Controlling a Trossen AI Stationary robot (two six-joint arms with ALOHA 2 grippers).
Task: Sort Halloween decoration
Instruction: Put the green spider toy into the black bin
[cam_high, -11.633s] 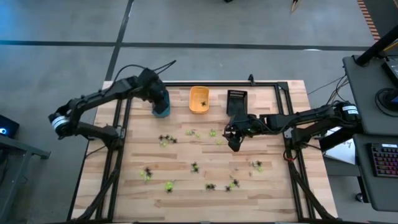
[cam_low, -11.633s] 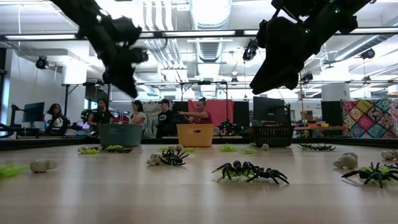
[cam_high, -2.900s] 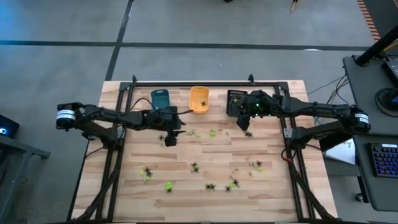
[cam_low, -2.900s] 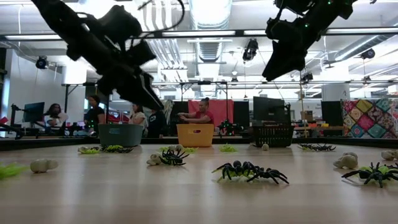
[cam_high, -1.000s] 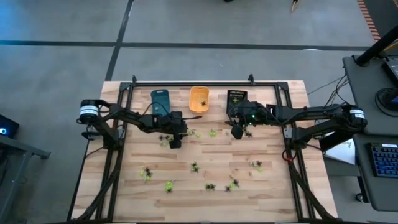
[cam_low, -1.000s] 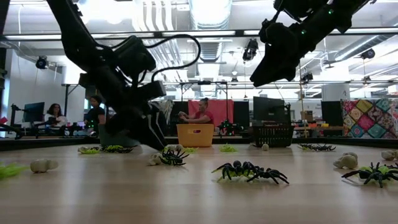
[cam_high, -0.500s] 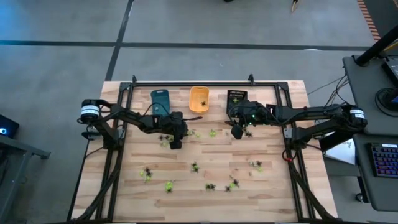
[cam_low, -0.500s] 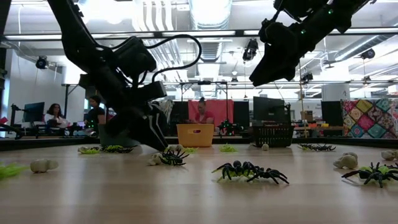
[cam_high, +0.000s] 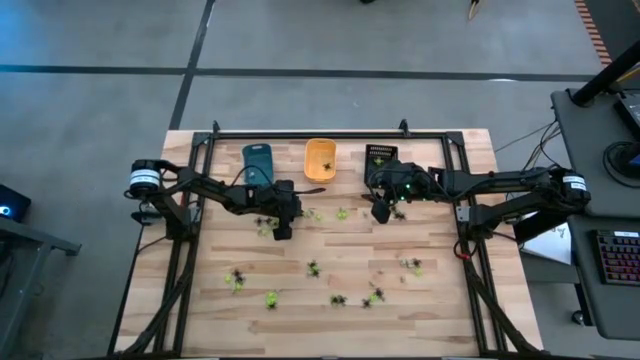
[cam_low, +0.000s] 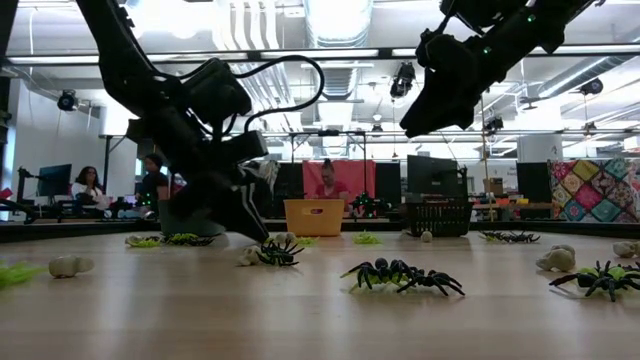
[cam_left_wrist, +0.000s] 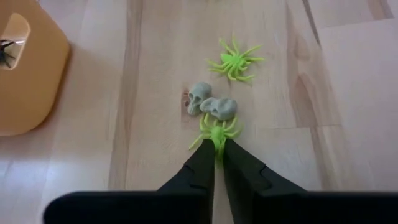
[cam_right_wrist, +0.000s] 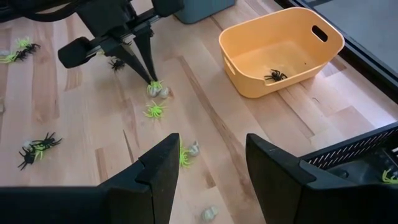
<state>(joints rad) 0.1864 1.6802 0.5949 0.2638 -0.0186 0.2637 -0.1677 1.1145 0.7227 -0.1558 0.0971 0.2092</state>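
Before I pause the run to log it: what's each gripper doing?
Left gripper: shut on a yellow-green spider on the table.
Right gripper: open, empty, above the table.

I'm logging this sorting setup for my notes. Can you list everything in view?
Table: one, light wood, under everything.
Trays: three, blue, orange and black, in a row along the far edge.
Tray spiders: two, one black, inside the orange tray, and one yellow-green, inside the black tray.
Loose spiders: many, black or yellow-green, scattered over the table.
Skulls: two, grey, touching each other just ahead of the left fingers; a few more lie elsewhere.
Held spider: one, yellow-green, on the table in front of the gap between the blue and orange trays.
People: several, in the room beyond the table.
Left gripper: down at the table, fingers shut on the held spider.
Right gripper: raised in front of the black tray, fingers open, empty.
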